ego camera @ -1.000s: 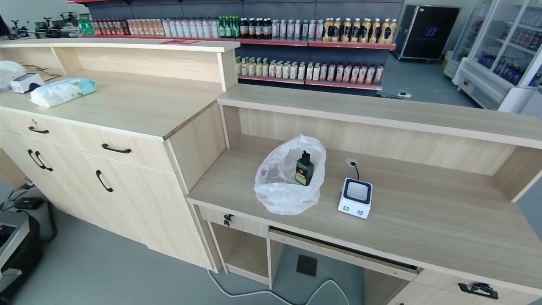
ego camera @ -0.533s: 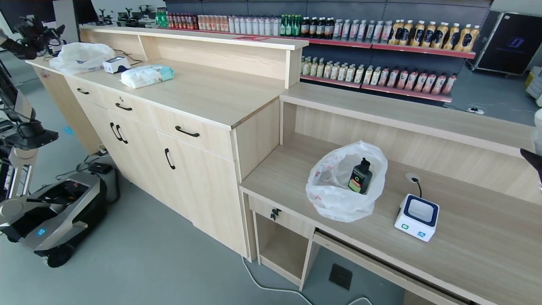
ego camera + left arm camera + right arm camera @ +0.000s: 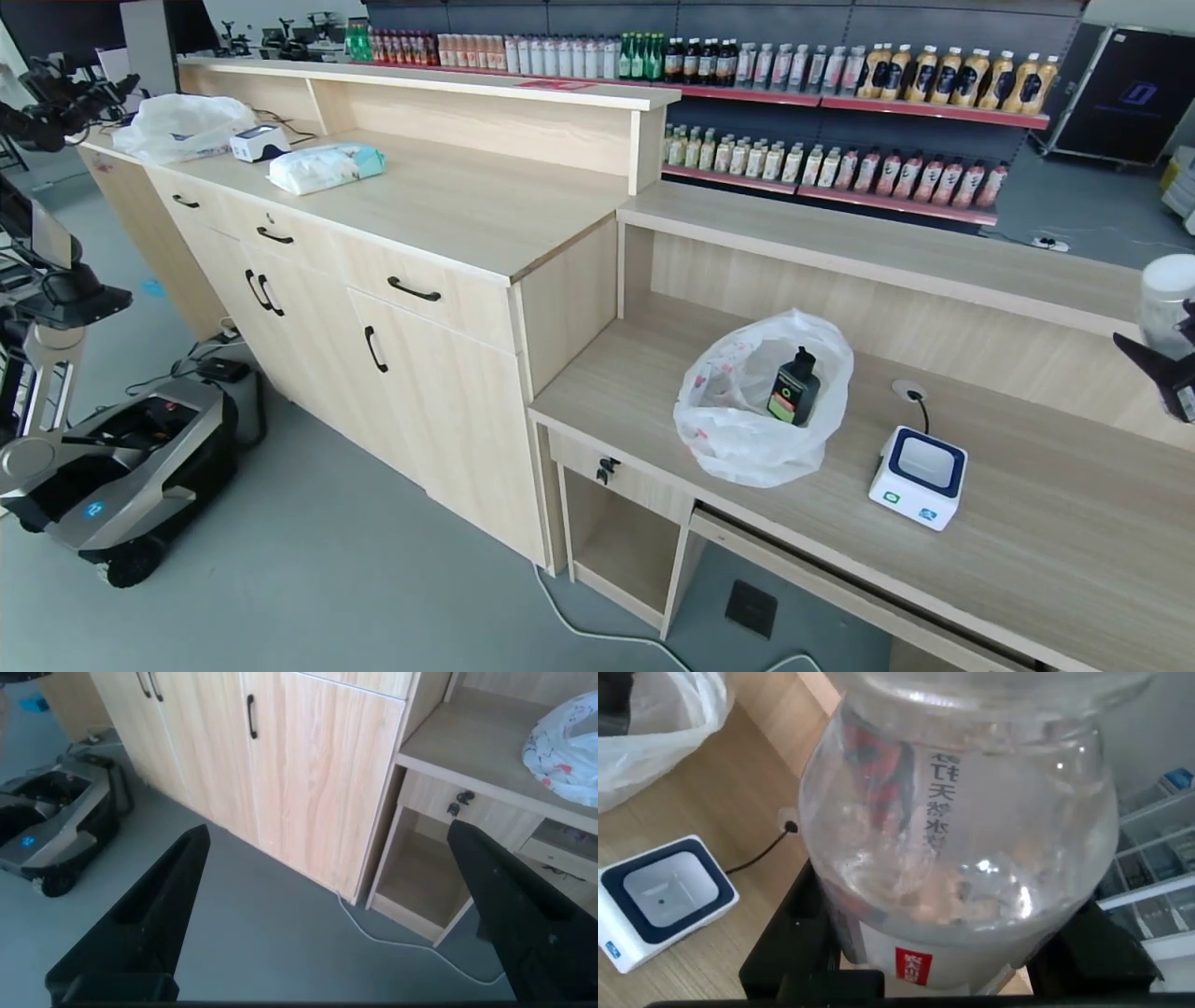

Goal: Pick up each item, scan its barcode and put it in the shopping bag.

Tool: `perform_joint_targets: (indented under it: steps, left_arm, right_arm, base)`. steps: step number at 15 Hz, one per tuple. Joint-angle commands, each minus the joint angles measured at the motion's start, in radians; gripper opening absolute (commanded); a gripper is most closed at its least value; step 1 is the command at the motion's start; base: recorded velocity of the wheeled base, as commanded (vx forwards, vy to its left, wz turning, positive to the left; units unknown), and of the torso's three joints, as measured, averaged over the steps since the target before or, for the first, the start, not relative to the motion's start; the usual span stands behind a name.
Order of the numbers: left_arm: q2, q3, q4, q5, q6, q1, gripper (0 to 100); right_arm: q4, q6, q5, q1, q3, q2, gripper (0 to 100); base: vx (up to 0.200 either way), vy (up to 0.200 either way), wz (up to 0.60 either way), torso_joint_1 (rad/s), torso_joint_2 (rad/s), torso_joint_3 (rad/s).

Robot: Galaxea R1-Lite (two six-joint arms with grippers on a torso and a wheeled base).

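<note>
My right gripper [image 3: 1169,371] is at the far right above the lower counter [image 3: 1027,532], shut on a clear plastic bottle [image 3: 1165,301]. The right wrist view has the bottle [image 3: 962,849] close up, held between the black fingers of my right gripper [image 3: 943,966]. The white shopping bag [image 3: 747,411] stands open on the counter with a dark bottle [image 3: 794,387] inside. To its right sits the white barcode scanner [image 3: 918,476], also the scanner [image 3: 663,896] below the held bottle. My left gripper [image 3: 327,924] hangs open over the floor in front of the cabinet, nothing in it.
A taller counter [image 3: 448,215] on the left carries a tissue pack [image 3: 322,168], another bag [image 3: 182,126] and a second scanner [image 3: 259,142]. Drink shelves [image 3: 794,93] run behind. Another robot's base [image 3: 112,467] stands on the floor at left.
The head camera swung left over the last second, shifting the whole scene right. Since half a second ago the right gripper with the bottle has come further into view at the right edge.
</note>
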Motion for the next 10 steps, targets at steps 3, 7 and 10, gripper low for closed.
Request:
perform_joint_targets:
  steps: [3,7,10]
  left_arm:
    - [0.000,0.000,0.000,0.000,0.000,-0.001,100]
    - [0.000,0.000,0.000,0.000,-0.002,0.000,100]
    - [0.000,0.000,0.000,0.000,0.000,0.000,100]
  right_arm:
    - [-0.086,-0.025,0.014,-0.011,0.050,0.121,0]
    - [-0.152,-0.084,0.120,-0.011,0.045,0.233,0]
    - [-0.160,-0.087,0.195,-0.008,0.033,0.275,0]
  base:
    - [0.000,0.000,0.00,0.000,0.00,0.000]
    - [0.000,0.000,0.00,0.000,0.00,0.000]
    - [0.000,0.000,0.00,0.000,0.00,0.000]
